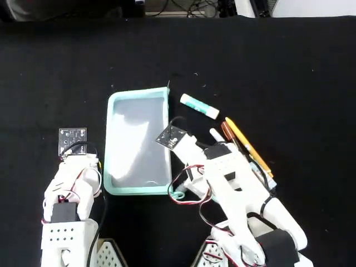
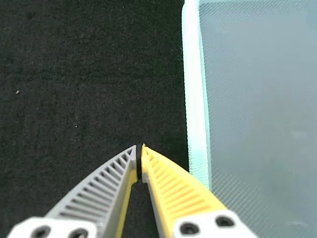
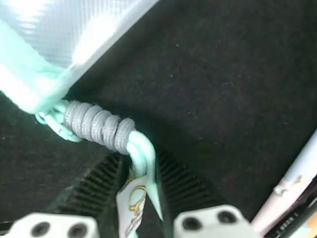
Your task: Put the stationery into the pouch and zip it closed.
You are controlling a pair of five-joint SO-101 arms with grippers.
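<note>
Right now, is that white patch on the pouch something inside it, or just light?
Likely just light. High view: an uneven pale sheen spreads over the pouch panel. Left wrist view: the same panel looks even, with no hot spot. Right wrist view: white streaks cross its corner beside the zip pull.

The pouch [image 2: 247, 124] runs off the left wrist view's edge on three sides, and all but one blurred corner of it is cut off in the right wrist view. The cord tail of the pull [image 3: 99, 124] vanishes between the pinching fingers of the right gripper [image 3: 138, 158] — its end is hidden. In the high view the right arm [image 1: 239, 189] covers the near ends of the pens [image 1: 247, 146], so their count is unclear.
</note>
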